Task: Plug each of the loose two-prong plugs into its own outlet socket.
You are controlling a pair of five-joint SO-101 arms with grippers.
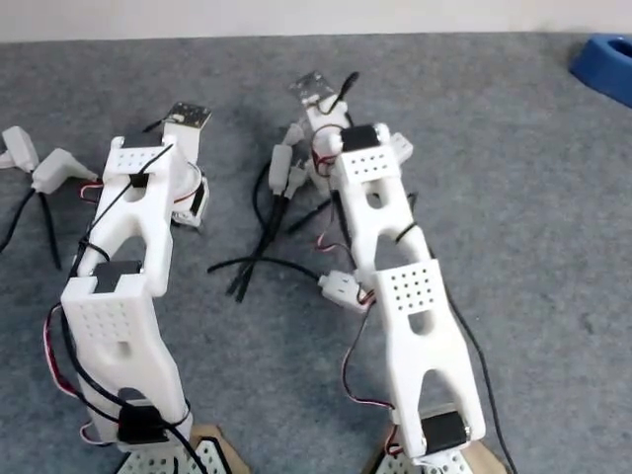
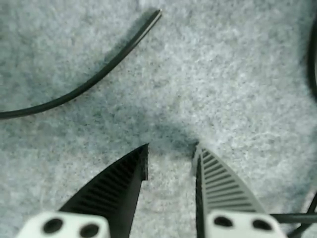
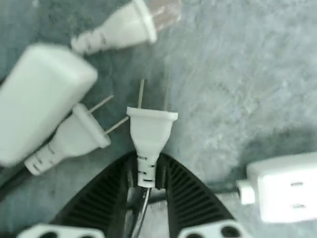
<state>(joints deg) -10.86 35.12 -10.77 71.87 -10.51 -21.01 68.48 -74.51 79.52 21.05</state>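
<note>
at the right gripper (image 3: 148, 161), dark ribbed fingers (image 3: 190, 193) are pinching a white two-prong plug (image 3: 150, 130) by its ribbed neck. the jaws are standing only a narrow way apart around it, and its two metal prongs are pointing away from the gripper over the grey carpeted tabletop (image 3: 237, 89). just beside it a second plug (image 3: 74, 138) is lying tilted, its prongs angling toward the held plug's body without clearly touching it, and a white rounded block (image 3: 42, 91) is lying close against its other side. farther out a third plug (image 3: 124, 24) is lying on its side, its tip too blurred to make out. on the other side of the held plug, apart from it, a white outlet socket (image 3: 285, 186) is sitting with two slots facing up. the left gripper (image 2: 170, 151) is hanging close over bare carpet with its jaws partly apart and nothing between them, while a black cable (image 2: 94, 79) is curving across the carpet beyond it. from above, the left arm (image 1: 128, 247) and the right arm (image 1: 395, 267) are stretching out side by side, black cords (image 1: 262, 237) are lying tangled between them, two white cord ends (image 1: 44, 163) are lying near the left arm, and a blue object (image 1: 604, 64) is sitting at the far corner.
</note>
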